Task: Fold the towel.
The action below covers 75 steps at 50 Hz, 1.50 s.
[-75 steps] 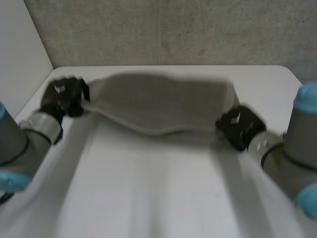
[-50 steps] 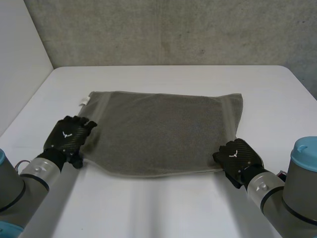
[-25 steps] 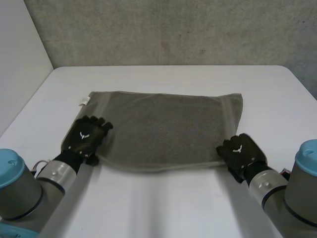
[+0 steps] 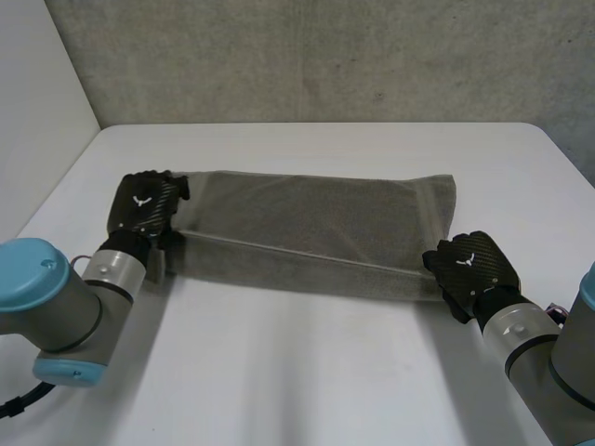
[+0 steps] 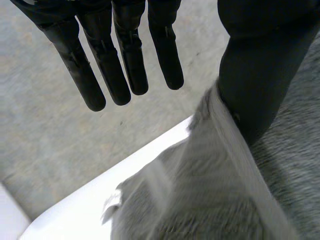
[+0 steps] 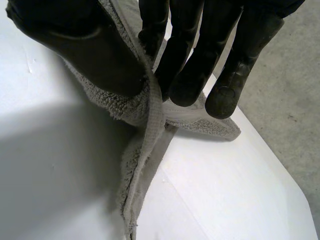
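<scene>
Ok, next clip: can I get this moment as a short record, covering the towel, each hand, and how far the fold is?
towel: grey, on the white table, near part lifted and doubled over, one edge taut between the hands
left hand: at the towel's left end, fingers straight, thumb against the cloth
right hand: at the right end, pinching the edge between thumb and fingers
fold stage: partway; the held edge has not reached the far edge

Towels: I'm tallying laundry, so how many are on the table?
1. The towel lies across the table, half folded, its left end at the left hand, its right corner pinched by the right hand. Nothing seems hidden beneath.
</scene>
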### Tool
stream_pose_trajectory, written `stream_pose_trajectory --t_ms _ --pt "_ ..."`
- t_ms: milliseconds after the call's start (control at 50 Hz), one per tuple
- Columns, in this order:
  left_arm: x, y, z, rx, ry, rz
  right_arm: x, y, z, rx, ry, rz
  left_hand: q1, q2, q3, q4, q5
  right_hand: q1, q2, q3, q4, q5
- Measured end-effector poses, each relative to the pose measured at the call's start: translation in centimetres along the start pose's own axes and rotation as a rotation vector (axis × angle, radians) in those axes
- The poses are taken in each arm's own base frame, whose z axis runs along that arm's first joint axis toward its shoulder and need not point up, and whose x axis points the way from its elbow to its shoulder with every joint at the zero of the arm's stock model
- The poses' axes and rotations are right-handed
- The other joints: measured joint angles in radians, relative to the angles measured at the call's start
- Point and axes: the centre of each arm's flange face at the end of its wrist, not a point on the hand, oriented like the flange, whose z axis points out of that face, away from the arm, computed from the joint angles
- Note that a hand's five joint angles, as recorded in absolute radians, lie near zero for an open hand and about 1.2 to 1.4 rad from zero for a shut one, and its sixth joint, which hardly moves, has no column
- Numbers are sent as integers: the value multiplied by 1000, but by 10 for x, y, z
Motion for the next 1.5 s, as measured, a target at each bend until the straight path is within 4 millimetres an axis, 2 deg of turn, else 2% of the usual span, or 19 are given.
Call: stream_pose_trajectory --t_ms 120,320,460,520,560,640,720,800,840,940,1080,1160,1220,1260,1420,1500 --pt "-16 8 -4 -88 -44 20 1 2 2 -6 3 -2 -32 -34 -34 -31 -33 0 0 0 0 0" --pt "-25 15 -20 -239 -43 58 4 2 3 -8 12 -2 -47 -47 -47 -48 -47 0 0 0 0 0" --pt "-40 17 -23 -277 -71 135 6 4 5 -11 17 1 406 410 409 411 394 0 0 0 0 0" --pt "-45 16 -23 -278 -82 160 7 5 6 -14 19 4 475 502 500 498 462 0 0 0 0 0" --pt "-49 14 -23 -276 -91 175 9 6 8 -19 23 8 497 534 532 532 492 -54 -61 -65 -64 -75" --pt "-52 11 -24 -270 -98 187 13 8 10 -25 30 14 512 555 554 555 520 -446 -444 -442 -438 -460" --pt "-52 8 -25 -265 -100 188 16 10 13 -36 35 18 512 558 558 559 528 -480 -461 -473 -465 -503" --pt "-52 7 -25 -263 -99 185 19 15 16 -59 33 26 512 560 559 561 528 -477 -460 -472 -465 -497" --pt "-51 7 -25 -263 -99 184 19 17 17 -73 29 29 512 560 559 561 528 -394 -387 -395 -394 -411" --pt "-51 8 -26 -264 -97 182 21 22 20 -103 15 42 512 560 559 561 528 -6 -11 -21 -27 -35" --pt "-51 3 -27 -260 -94 185 34 19 20 -99 25 45 512 560 560 562 528 4 5 3 0 -11" --pt "-49 -8 -34 -269 -85 184 48 6 14 -79 52 33 512 560 560 562 528 4 5 3 1 -11" --pt "-47 -19 -45 -291 -70 177 64 -11 1 -63 68 14 512 560 560 562 528 4 5 3 1 -11" --pt "-44 -33 -58 -306 -47 169 74 -22 -14 -77 51 -3 512 560 560 562 528 4 5 3 1 -11" --pt "-31 -83 -113 -299 69 139 91 -49 -66 -173 -77 -77 512 561 560 562 528 4 5 3 1 -9" --pt "-32 -98 -132 -305 87 121 102 -62 -80 -163 -74 -103 512 561 560 562 528 4 5 3 1 -8"
